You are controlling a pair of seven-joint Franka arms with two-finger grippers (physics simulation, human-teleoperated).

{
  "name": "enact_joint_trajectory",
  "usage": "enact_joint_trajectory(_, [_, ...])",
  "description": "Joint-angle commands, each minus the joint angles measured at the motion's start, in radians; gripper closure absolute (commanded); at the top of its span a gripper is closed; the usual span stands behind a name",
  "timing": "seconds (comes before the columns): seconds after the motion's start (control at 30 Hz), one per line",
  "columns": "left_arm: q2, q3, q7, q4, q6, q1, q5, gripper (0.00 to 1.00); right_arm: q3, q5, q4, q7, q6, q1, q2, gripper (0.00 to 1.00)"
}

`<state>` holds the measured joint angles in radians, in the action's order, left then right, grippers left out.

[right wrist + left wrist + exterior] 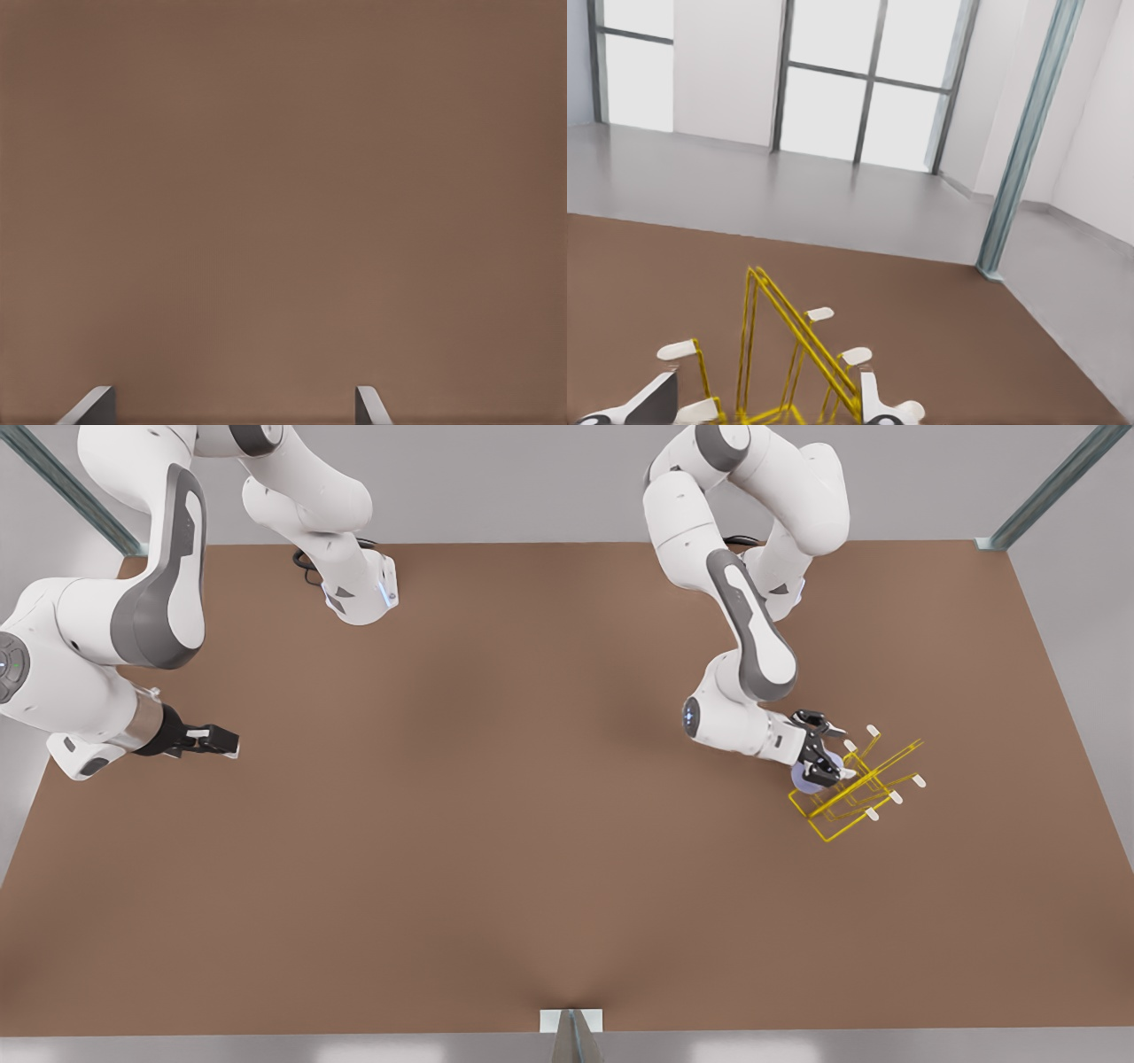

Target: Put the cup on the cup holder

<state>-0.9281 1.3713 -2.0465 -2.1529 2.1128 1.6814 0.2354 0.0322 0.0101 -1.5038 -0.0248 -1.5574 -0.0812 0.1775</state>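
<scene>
Right of centre in the front view: left gripper (827,754) at the near-left corner of the yellow cup holder (858,793), fingers parted and empty, the lavender cup (804,778) beside them at the rack. Far left of the frame: right gripper (217,740) waiting above the brown table (496,797), fingers parted, holding nothing.

Counter (532,850): left bare across its middle and the front view's left; free passage is offered there.
Cup holder (864,793): upright capped prongs crowd the left claw (819,757).
Right claw (217,740): nothing is met around it.
</scene>
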Motion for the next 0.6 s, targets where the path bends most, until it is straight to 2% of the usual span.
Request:
enact_joint_trajectory(0.0, [0.294, 0.003, 0.745, 0.129, -0.408, 0.031, -0.068, 0.0, 0.0, 0.001, 0.0, -0.003, 0.0, 0.0, -0.001, 0.0])
enact_joint_trajectory(0.03, [0.399, 0.003, 1.243, 0.287, -0.643, -0.009, -0.087, 0.0, 0.0, 0.001, 0.0, -0.003, 0.0, 0.0, -0.001, 0.0])
enact_joint_trajectory(0.07, [0.399, 0.006, 1.661, 0.422, -0.784, -0.051, -0.155, 0.0, 0.0, 0.001, 0.0, -0.02, 0.0, -0.002, 0.0, 0.0])
enact_joint_trajectory(0.1, [0.393, 0.002, 2.056, 0.594, -0.931, -0.172, -0.248, 0.0, 0.0, 0.002, 0.0, -0.021, 0.0, -0.002, 0.0, 0.0])
enact_joint_trajectory(0.13, [0.394, -0.014, 2.343, 0.668, -0.988, -0.264, -0.312, 0.0, 0.0, 0.001, 0.0, -0.021, 0.0, -0.002, 0.0, 0.0])
enact_joint_trajectory(0.17, [0.465, -0.063, 2.428, 0.676, -1.001, -0.339, -0.373, 0.0, 0.0, 0.001, 0.0, -0.021, 0.0, -0.002, 0.0, 0.0])
enact_joint_trajectory(0.2, [0.459, -0.066, 2.421, 0.718, -1.034, -0.436, -0.579, 0.0, 0.0, 0.001, 0.0, -0.021, 0.0, -0.002, 0.0, 0.0])
enact_joint_trajectory(0.23, [0.477, -0.245, 2.412, 0.783, -1.057, -0.624, -0.608, 0.0, 0.0, 0.001, 0.0, -0.021, 0.0, -0.002, 0.0, 0.0])
enact_joint_trajectory(0.27, [0.5, -0.737, 2.297, 0.956, -1.088, -0.961, -0.498, 0.0, 0.0, 0.002, 0.0, -0.021, 0.0, -0.002, 0.0, 0.0])
enact_joint_trajectory(0.3, [0.551, -1.073, 2.202, 0.959, -1.03, -1.14, -0.351, 0.0, 0.0, 0.001, 0.0, -0.021, 0.0, -0.002, 0.0, 0.0])
enact_joint_trajectory(0.33, [0.642, -1.245, 2.194, 0.843, -0.88, -1.236, -0.24, 0.0, 0.0, 0.002, 0.0, -0.021, 0.0, -0.002, 0.0, 0.0])
enact_joint_trajectory(0.37, [0.754, -1.279, 2.192, 0.624, -0.623, -1.266, -0.22, 0.0, 0.0, 0.002, 0.0, -0.021, 0.0, -0.002, 0.0, 0.0])
enact_joint_trajectory(0.4, [0.75, -1.279, 2.211, 0.585, -0.611, -1.267, -0.228, 0.0, 0.0, 0.001, 0.0, -0.021, 0.0, -0.002, 0.0, 0.0])
enact_joint_trajectory(0.43, [0.733, -1.272, 2.261, 0.63, -0.761, -1.281, -0.228, 0.0, 0.0, 0.001, 0.0, -0.021, 0.0, -0.002, 0.0, 0.0])
enact_joint_trajectory(0.47, [0.698, -1.224, 2.3, 0.692, -0.83, -1.281, -0.238, 0.0, 0.0, 0.001, 0.0, -0.021, 0.0, -0.002, 0.0, 0.0])
enact_joint_trajectory(0.53, [0.649, -1.215, 2.267, 0.829, -0.913, -1.281, -0.286, 0.0, 0.0, 0.001, 0.0, -0.021, 0.0, 0.0, 0.0, 0.0])
enact_joint_trajectory(0.57, [0.647, -1.216, 2.264, 0.834, -0.91, -1.281, -0.286, 0.0, 0.0, 0.001, 0.0, -0.021, 0.002, 0.0, 0.0, 0.0])
